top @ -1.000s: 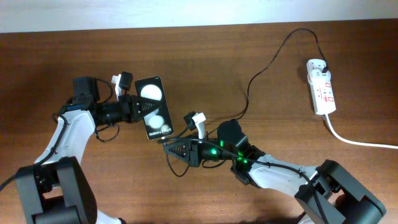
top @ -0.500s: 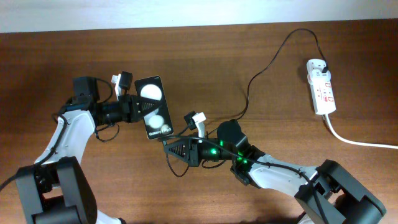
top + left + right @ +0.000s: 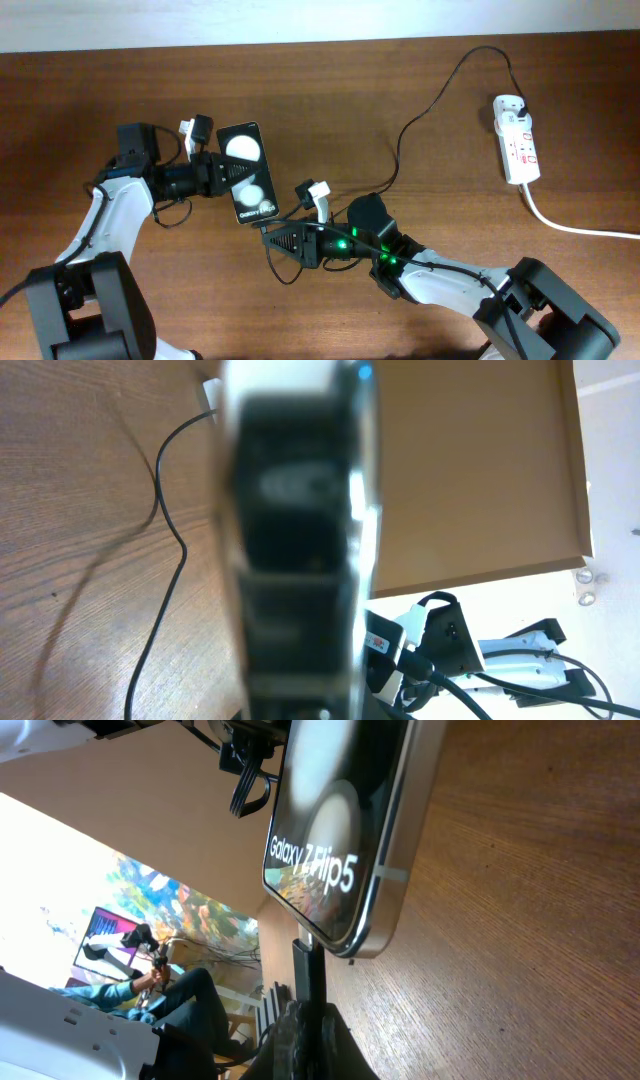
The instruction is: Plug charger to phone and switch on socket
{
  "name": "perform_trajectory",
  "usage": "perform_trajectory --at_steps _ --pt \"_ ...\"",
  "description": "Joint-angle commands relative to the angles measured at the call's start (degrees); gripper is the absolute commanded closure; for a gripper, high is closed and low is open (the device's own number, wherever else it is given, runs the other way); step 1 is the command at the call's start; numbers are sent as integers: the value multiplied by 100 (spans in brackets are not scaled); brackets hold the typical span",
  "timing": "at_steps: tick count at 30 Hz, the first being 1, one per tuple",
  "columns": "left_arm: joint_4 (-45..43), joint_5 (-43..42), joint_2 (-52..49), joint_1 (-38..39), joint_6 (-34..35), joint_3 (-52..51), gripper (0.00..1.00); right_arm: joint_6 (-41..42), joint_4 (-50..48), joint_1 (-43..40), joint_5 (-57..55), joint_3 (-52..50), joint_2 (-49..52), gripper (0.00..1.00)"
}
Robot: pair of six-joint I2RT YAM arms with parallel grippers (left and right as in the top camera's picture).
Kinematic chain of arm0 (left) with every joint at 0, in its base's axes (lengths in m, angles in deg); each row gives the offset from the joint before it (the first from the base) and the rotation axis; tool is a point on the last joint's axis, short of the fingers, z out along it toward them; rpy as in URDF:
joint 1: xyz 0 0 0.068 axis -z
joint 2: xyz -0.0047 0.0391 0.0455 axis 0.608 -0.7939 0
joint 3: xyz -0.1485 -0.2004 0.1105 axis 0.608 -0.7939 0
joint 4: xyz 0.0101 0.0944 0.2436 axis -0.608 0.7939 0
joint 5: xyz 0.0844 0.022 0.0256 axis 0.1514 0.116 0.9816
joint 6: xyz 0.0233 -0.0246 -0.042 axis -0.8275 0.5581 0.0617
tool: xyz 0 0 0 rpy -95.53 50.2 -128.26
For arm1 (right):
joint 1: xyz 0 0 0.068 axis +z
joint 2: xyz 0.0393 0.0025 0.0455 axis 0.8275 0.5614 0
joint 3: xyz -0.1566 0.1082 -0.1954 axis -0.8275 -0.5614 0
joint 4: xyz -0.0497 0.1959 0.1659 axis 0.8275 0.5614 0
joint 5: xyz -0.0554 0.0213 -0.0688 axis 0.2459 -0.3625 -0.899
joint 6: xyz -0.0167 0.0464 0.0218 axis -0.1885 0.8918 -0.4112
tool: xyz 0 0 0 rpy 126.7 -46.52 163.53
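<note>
1. Lower centre: right gripper [image 3: 268,236] clamped shut on the charger [image 3: 308,970] tip, which meets the lower edge of the phone [image 3: 247,172]; seating cannot be told.
2. Centre-left: left gripper [image 3: 230,172] closed on phone.
3. Upper right: socket [image 3: 518,140], untouched.
4. Step judged: insertion. Next: straight push, then switch.

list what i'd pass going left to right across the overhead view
left tool → phone → charger cable → socket → white cord; right tool left out, since it sits just below the phone's lower end
</note>
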Motion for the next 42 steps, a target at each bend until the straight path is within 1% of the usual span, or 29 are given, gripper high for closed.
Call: perform_trajectory --at_steps 1,14,22,28,34,42 --pt "4 -299 -28 39 -90 4 100 28 -37 24 -186 -31 20 96" --pt "2 -295 -28 138 -90 4 100 28 -35 24 -192 -31 20 96" --pt "-61 -133 -28 136 -87 7 100 28 -37 20 -87 -31 20 96" --pt "-146 -133 -28 136 -87 7 100 4 483 20 94 -31 20 96" --pt "-149 -131 -28 136 -87 7 100 -39 -55 20 457 -31 17 96" --pt "-146 -131 -28 136 -87 7 100 -39 -42 17 361 -31 17 96"
